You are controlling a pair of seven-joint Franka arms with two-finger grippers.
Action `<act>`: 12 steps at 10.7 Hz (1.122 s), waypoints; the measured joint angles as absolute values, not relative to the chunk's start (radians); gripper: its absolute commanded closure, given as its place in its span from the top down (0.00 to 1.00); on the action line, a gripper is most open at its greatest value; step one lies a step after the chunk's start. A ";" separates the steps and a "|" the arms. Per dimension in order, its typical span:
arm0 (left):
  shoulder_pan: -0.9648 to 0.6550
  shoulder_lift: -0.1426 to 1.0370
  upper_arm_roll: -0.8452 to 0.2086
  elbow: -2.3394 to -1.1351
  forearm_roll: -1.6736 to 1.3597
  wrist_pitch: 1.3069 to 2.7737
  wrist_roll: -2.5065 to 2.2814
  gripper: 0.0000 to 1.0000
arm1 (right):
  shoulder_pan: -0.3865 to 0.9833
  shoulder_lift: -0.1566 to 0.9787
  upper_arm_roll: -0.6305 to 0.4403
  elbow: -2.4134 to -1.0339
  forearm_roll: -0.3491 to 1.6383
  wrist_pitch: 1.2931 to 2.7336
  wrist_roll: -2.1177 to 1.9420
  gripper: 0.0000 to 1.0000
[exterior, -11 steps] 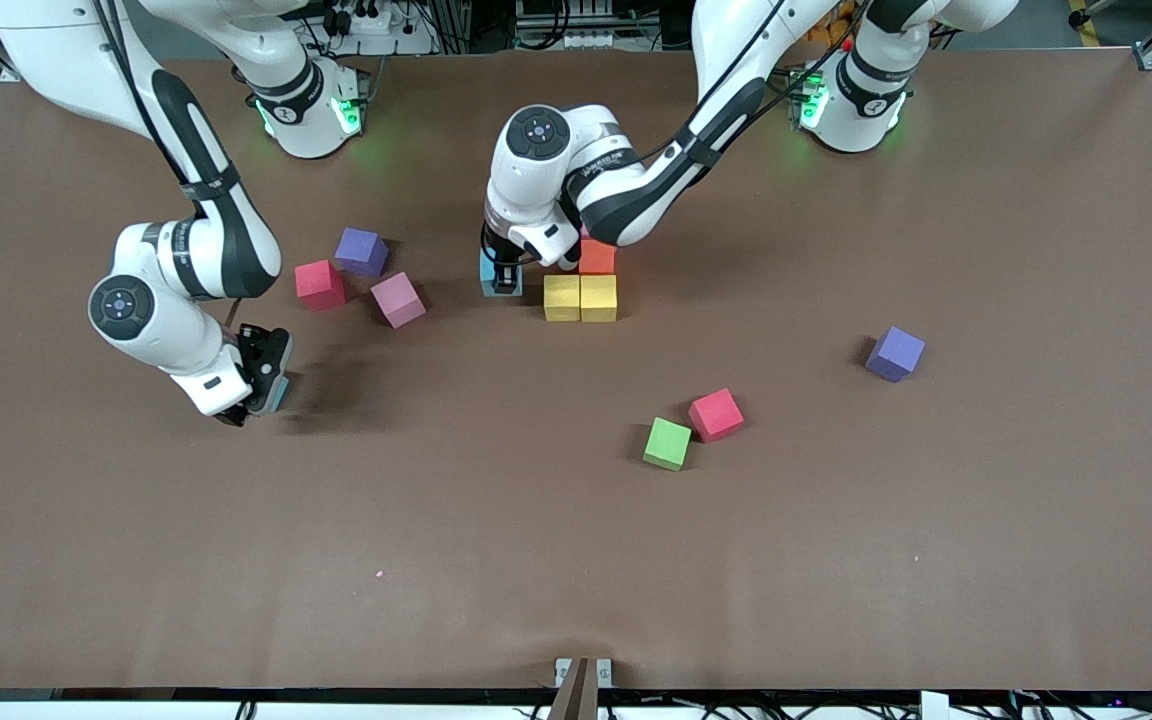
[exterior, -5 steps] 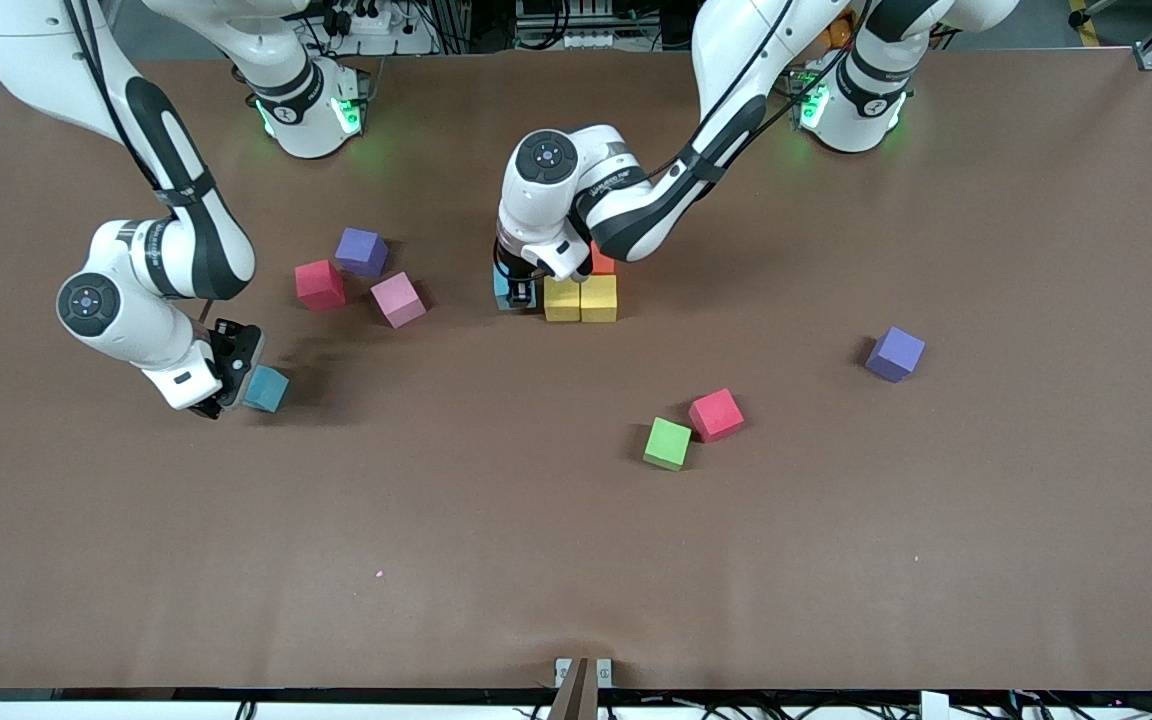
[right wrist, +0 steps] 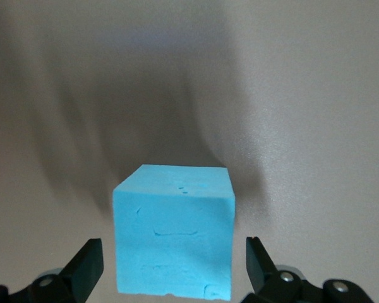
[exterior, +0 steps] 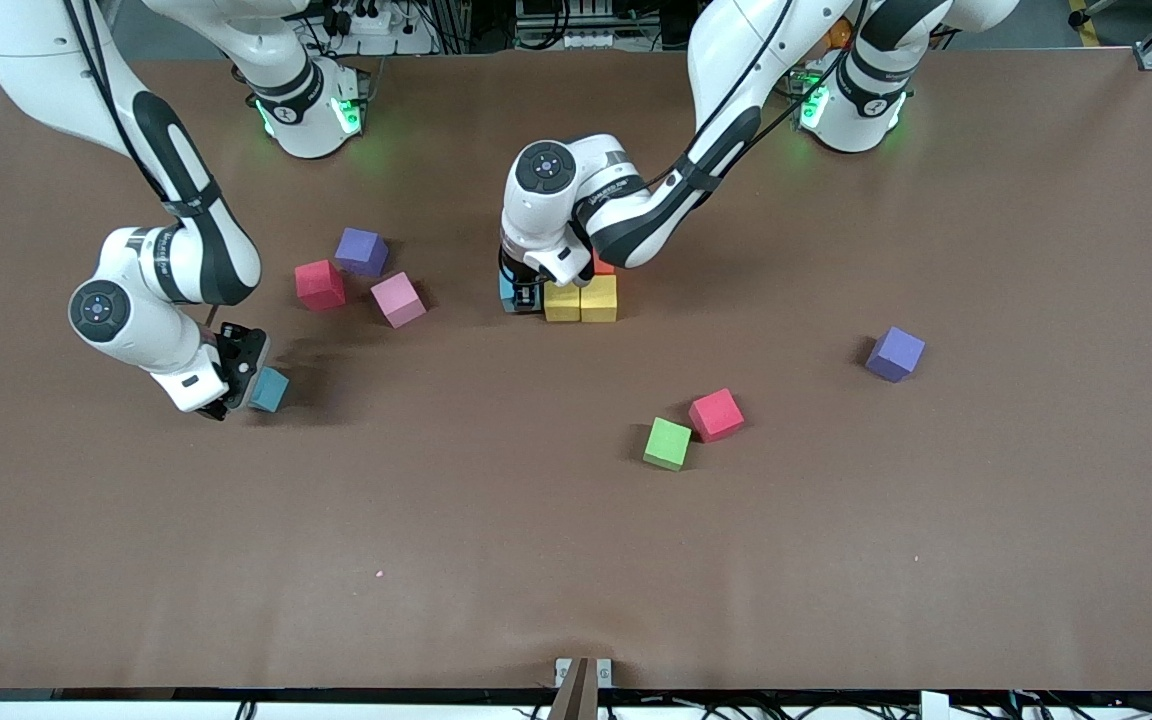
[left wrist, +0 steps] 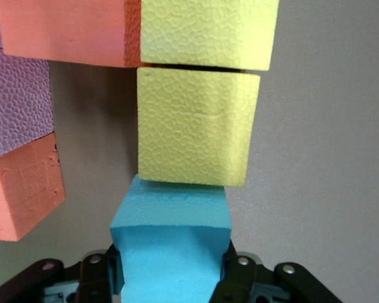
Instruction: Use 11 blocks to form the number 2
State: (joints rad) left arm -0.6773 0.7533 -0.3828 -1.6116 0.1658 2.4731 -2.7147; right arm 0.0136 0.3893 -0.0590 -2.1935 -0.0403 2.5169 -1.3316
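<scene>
- Left gripper [exterior: 526,293] clamped on a light blue cube [left wrist: 172,243] by 2 flat side faces, being lowered next to the yellow cubes [exterior: 581,298] at the partly built number 2 [exterior: 576,290], near the table's middle.
- In the left wrist view, held cube touching or just short of the nearest yellow cube; orange cubes [left wrist: 63,31] and a pink cube [left wrist: 16,101] alongside.
- Right gripper [exterior: 236,372] low over the table toward the right arm's end, fingers spread wide on either side of a second light blue cube [right wrist: 174,230], not yet pinching it.
- Loose blocks: red cube [exterior: 320,285] and pink cube [exterior: 398,299] between the 2 arms; green cube [exterior: 667,444] and another red cube [exterior: 716,415] nearer the front camera. 2 purple cubes [exterior: 361,251] not needed.
- Handling, judged from the pebbled matte faces: foam, very light, soft enough to dent under a hard squeeze, grippy rather than slippery, not fragile.
- Best hold: 2 parallel faces, square-on, mid-height, modest force; corner grips likely to twist the cube.
- Risk: a light cube sliding or nudging its neighbours out of line on release.
</scene>
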 measured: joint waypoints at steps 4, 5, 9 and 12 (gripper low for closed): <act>-0.677 0.765 -0.376 -1.612 0.181 2.474 -2.714 0.44 | 0.014 0.401 -0.055 -2.180 -0.040 2.521 -1.332 1.00; -0.678 0.766 -0.376 -1.612 0.182 2.474 -2.714 0.45 | 0.014 0.401 -0.054 -2.179 -0.040 2.521 -1.332 1.00; -0.677 0.767 -0.373 -1.612 0.220 2.478 -2.711 0.47 | 0.014 0.404 -0.052 -2.178 -0.040 2.522 -1.332 0.46; -0.676 0.776 -0.372 -1.612 0.225 2.497 -2.711 0.54 | 0.014 0.404 -0.048 -2.161 -0.040 2.521 -1.332 0.48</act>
State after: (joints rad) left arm -0.6764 0.7760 -0.3719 -1.6116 0.2254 2.4971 -2.7106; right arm 0.0137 0.4042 -0.0478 -2.1609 -0.0399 2.5213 -1.3315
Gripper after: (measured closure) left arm 0.445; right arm 0.383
